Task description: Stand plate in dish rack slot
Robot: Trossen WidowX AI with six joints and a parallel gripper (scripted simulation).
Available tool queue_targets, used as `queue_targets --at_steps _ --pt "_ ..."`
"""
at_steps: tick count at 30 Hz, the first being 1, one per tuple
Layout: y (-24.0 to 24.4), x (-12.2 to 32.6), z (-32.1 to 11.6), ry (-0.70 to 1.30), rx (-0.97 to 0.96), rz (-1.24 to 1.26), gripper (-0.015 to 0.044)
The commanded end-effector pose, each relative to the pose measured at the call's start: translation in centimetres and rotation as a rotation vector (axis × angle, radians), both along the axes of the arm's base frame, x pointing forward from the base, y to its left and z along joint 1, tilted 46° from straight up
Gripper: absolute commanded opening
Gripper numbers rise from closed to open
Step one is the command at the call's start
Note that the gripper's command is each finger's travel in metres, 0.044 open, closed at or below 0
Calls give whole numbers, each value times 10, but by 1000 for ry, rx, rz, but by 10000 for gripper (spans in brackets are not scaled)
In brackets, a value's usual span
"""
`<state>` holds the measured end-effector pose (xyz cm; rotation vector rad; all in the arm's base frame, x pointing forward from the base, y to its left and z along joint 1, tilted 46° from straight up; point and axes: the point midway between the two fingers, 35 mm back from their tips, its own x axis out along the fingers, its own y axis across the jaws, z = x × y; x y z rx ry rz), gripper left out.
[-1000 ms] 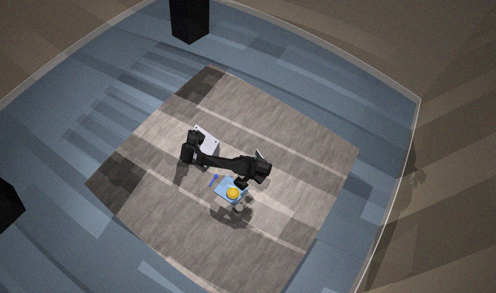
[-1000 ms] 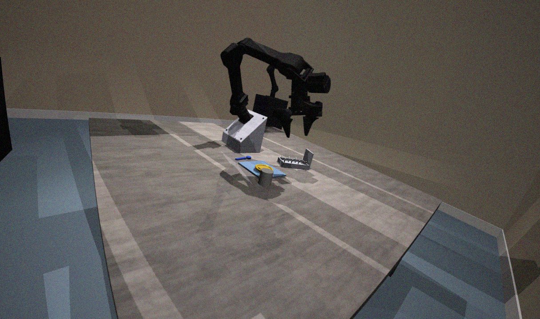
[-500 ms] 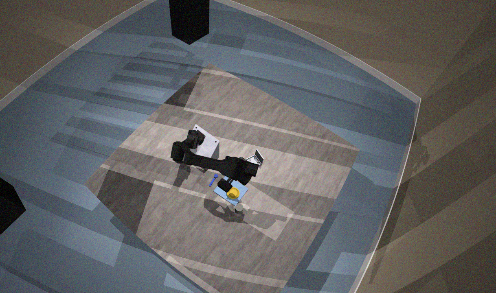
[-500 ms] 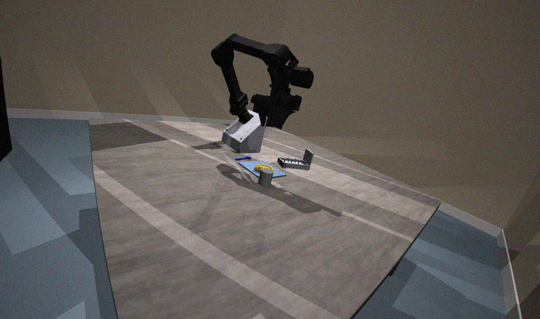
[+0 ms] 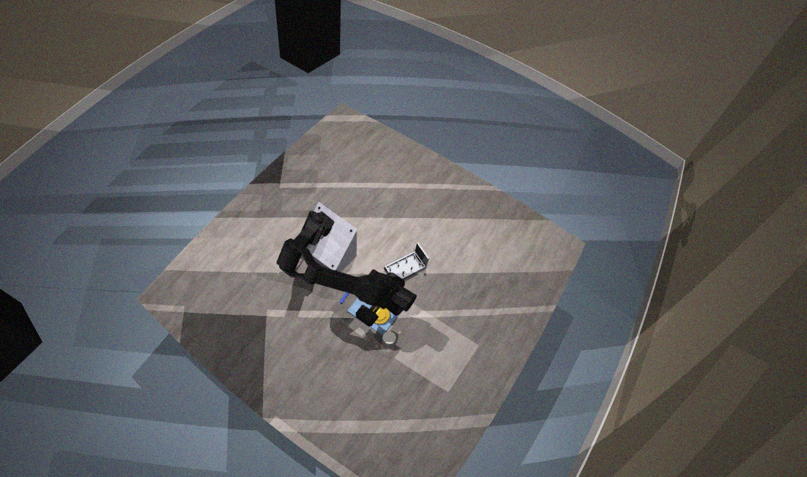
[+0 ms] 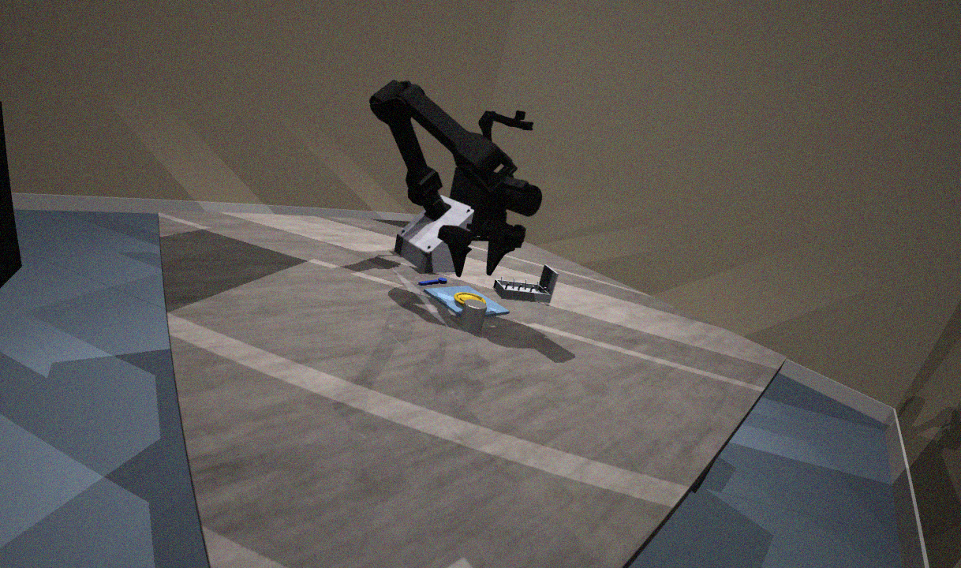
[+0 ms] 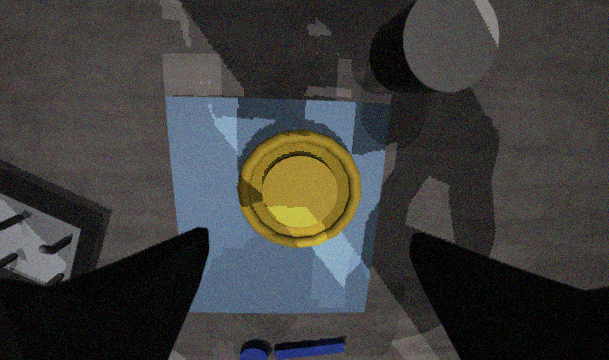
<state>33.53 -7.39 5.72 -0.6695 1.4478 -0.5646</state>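
Note:
A yellow round plate [image 5: 382, 315] [image 6: 467, 294] [image 7: 300, 190] lies flat, face up, on a light blue board. My gripper [image 6: 474, 273] [image 7: 312, 242] is open and empty, pointing down, a short way above the plate. In the wrist view its fingertips are spread wider than the plate, which shows ahead of and between them. The dish rack [image 6: 526, 295] [image 7: 94, 220], pale inside with dark pegs and a raised dark end panel, stands beside the board, to the left in the wrist view. It holds no plate. The arm hides part of the board in the top view.
The light blue board [image 5: 356, 305] [image 6: 438, 292] [image 7: 201, 200] lies under the plate. A grey cylindrical cup [image 5: 389, 337] [image 6: 473, 317] [image 7: 449, 45] stands at one corner of the board. A blue utensil [image 5: 344, 297] [image 6: 431, 282] [image 7: 309, 349] lies off the opposite edge, toward the robot's base.

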Motion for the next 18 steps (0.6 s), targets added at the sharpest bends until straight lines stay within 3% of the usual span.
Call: queue_targets --at_steps 1,18 --pt "-5 -1 -6 4 -9 10 400" --pt "-22 3 -25 4 -8 10 400"
